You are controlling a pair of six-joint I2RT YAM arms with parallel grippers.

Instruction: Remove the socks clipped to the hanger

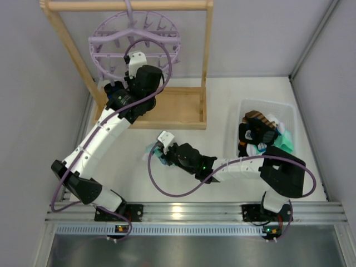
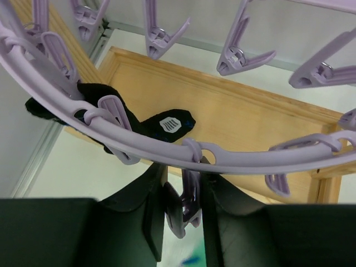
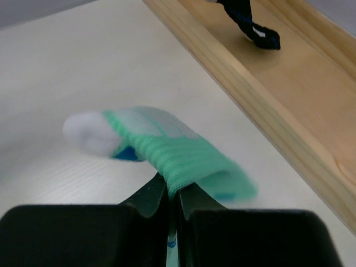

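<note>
Closest to me, over the middle of the desk, the right claw is clenched on a teal sock. It pinches the cuff end. The rest of the sock bends away from the claw, with its white toe down near the desk top, about mid-desk.

Over by the right edge sits a clear bin with socks piled in it: a brown striped one on top at the far side, black ones beneath it, and a bit of teal at the right.

Past the right claw comes the wooden rack. Its flat base lies at the far left of the desk and its posts rise to a top bar.

The lilac hanger hangs from that bar, with rows of pegs dangling off its rings. The left claw is lifted right up under the outer ring and is opening around one peg, a finger on each side.

Just left of that peg a black sock is clipped to the same ring. It drapes behind the ring, a small grey label showing, and its dark toe hangs over the rack base.
</note>
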